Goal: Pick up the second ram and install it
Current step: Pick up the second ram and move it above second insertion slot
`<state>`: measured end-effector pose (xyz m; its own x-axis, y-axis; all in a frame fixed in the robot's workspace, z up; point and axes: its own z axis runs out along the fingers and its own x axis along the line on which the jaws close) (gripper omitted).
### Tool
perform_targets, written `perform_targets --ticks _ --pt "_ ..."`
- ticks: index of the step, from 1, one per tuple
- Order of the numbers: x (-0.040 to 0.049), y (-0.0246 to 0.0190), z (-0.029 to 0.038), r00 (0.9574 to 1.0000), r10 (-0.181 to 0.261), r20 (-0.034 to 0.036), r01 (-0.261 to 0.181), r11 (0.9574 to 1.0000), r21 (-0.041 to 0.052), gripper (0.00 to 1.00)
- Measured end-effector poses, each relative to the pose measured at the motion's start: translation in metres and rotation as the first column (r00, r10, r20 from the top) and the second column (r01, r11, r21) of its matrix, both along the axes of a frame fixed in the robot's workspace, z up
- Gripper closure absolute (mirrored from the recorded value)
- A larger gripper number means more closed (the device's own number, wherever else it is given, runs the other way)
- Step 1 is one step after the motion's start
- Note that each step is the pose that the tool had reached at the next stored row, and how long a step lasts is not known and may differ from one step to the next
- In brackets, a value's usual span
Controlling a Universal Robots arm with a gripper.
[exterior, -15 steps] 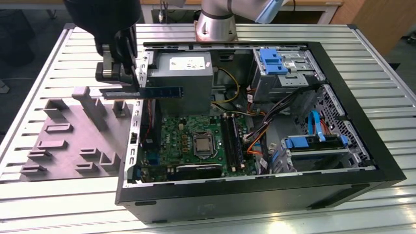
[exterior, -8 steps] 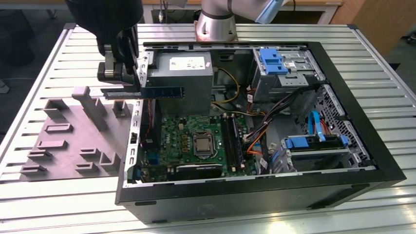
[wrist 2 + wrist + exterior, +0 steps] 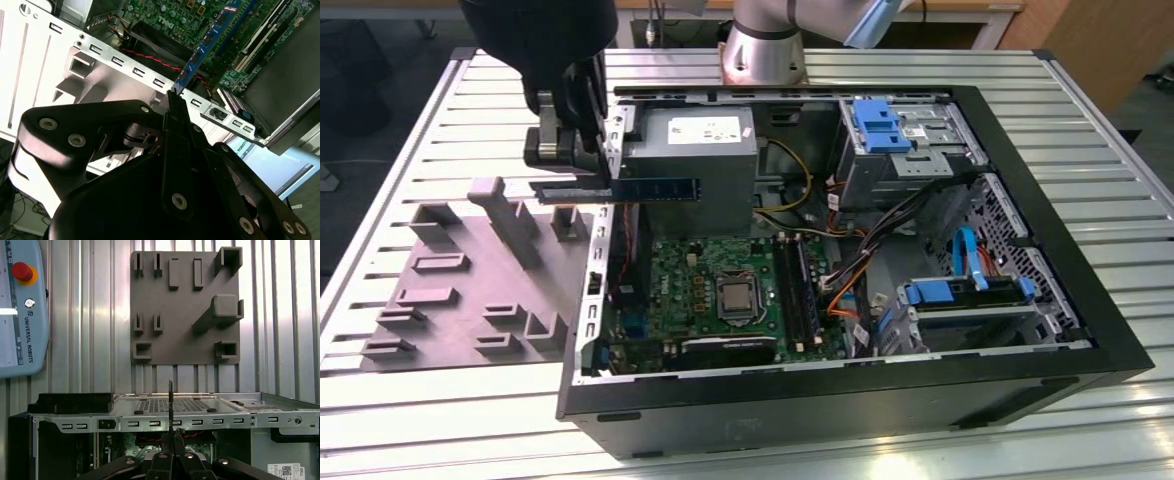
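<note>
Fingers [image 3: 176,131]: closed from both sides on the middle of the second ram [image 3: 647,188], pinching the strip edge-on. Gripper [image 3: 591,172]: black, hanging above the computer case [image 3: 1067,335] wall on the exterior view's left. Second ram: held in the air with its long side level, its middle between the fingertips, one end reaching across the front of the grey power supply [image 3: 687,150]; it sits above the green motherboard [image 3: 700,270] and apart from it, not seated in any slot. In the second wrist view it shows as a blue strip [image 3: 207,42] running out over the board. Grey fixture plate [image 3: 467,290] with uprights: on the slatted table [image 3: 400,410], just beside the case on the exterior view's left
</note>
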<state>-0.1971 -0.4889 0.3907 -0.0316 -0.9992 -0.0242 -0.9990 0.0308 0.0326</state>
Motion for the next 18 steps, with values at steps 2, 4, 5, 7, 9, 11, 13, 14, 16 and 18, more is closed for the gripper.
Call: perform_targets --ticks 2,4,5,7,9,11,13,14,16,18 --pt "0.0005 0.0000 0.0000 1.0000 0.000 0.0000 0.000 1.0000 0.0000 0.88" --pt "0.0010 0.0000 0.0000 1.0000 0.000 0.0000 0.000 1.0000 -0.0001 0.88" --pt "0.0012 0.0000 0.0000 1.0000 0.000 0.0000 0.000 1.0000 0.0000 0.88" --pt "0.0017 0.0000 0.0000 1.0000 0.000 0.0000 0.000 1.0000 0.0000 0.88" --pt "0.0021 0.0000 0.0000 1.0000 0.000 0.0000 0.000 1.0000 0.0000 0.88" --pt "0.0028 0.0000 0.0000 1.0000 0.000 0.0000 0.000 1.0000 0.0000 0.88" --pt "0.0033 0.0000 0.0000 1.0000 0.000 0.0000 0.000 1.0000 0.0000 0.88" --pt "0.0035 0.0000 0.0000 1.0000 0.000 0.0001 0.000 1.0000 0.0000 0.88" --pt "0.0045 0.0000 0.0000 1.0000 0.000 0.0001 0.000 1.0000 0.0001 0.88" --pt "0.0054 0.0000 0.0000 1.0000 0.000 0.0000 0.000 1.0000 0.0000 0.88"
